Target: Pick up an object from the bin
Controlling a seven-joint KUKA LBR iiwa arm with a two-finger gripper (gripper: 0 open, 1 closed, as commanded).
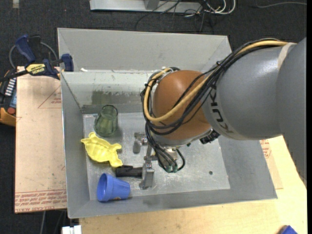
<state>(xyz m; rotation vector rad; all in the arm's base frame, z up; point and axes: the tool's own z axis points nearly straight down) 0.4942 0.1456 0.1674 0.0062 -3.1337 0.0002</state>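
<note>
We see a dark, speckled floor (44,9) across the top and left of the view. At the top a flat grey metal base (141,4) lies on it, with black and white cables (214,1) tangled just beside it on the right. The light is soft and even.

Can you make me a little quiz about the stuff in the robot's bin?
1. Pick one: the cup lying on its side near the front wall of the bin is A) blue, B) red, C) white.
2. True or false: in the view, the yellow floppy thing lies to the right of the gripper.
3. Fill in: the small stick-shaped thing just left of the gripper is ___ in colour.

Key: 1) A. 2) False, it lies to the left. 3) black.
</note>
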